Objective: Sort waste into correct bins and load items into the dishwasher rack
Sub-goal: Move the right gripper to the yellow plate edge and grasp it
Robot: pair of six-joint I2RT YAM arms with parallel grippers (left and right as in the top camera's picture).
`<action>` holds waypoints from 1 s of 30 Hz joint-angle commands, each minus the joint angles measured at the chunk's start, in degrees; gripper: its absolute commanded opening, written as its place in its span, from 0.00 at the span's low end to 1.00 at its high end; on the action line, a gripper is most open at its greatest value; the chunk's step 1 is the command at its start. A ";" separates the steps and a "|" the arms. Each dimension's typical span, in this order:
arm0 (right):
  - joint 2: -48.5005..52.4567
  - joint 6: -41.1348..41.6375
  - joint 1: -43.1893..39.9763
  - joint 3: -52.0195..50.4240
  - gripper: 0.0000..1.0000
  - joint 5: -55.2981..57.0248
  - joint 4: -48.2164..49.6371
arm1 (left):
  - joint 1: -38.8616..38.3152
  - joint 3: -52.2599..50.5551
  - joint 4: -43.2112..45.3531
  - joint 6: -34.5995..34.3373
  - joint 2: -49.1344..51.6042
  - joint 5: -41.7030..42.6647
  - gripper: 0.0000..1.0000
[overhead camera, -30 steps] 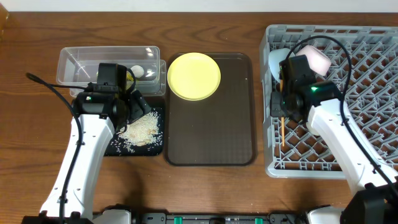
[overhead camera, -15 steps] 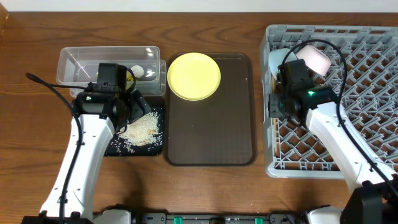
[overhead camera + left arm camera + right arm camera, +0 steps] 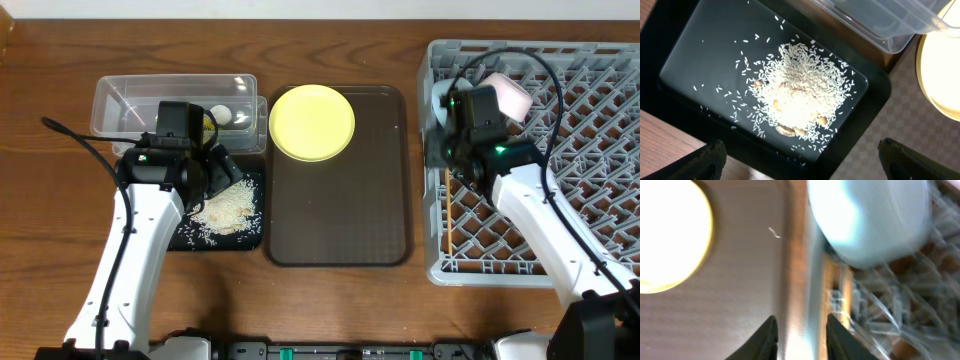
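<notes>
Overhead, wooden chopsticks (image 3: 450, 215) are seen laid inside the dishwasher rack (image 3: 600, 200) at three o'clock, apparently loaded; the right end effector (image 3: 802, 335) is parted, empty. The left end effector (image 3: 800, 160) is spread wide over rice (image 3: 800, 95) at nine o'clock.

The dishwasher rack (image 3: 600, 60) takes up the whole right side of the frame, and the serving tray (image 3: 340, 210) sits dead centre, just left of it. The plate (image 3: 312, 122) is on the serving tray's upper left corner. Over on the left, the plastic tub (image 3: 125, 100) is up top with the shallow tray (image 3: 250, 236) right below it. The rice (image 3: 228, 208) is piled in the shallow tray, and a round scrap (image 3: 220, 115) lies in the tub's right end. Inside the rack, a bowl (image 3: 440, 100) sits in the upper left corner and the chopsticks (image 3: 451, 215) lie along the left wall.
</notes>
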 commanded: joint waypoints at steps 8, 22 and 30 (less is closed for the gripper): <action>4.13 -0.15 9.09 0.42 0.46 -7.65 17.46 | 0.28 0.44 -0.17 -0.24 -0.33 -0.92 1.00; 23.39 11.91 12.52 1.16 0.67 -3.06 31.10 | 0.28 0.42 -0.17 -0.26 -0.33 -0.92 0.99; 29.51 12.24 13.62 5.01 0.66 -2.71 31.34 | 0.28 0.42 -0.17 -0.26 -0.33 -0.92 0.99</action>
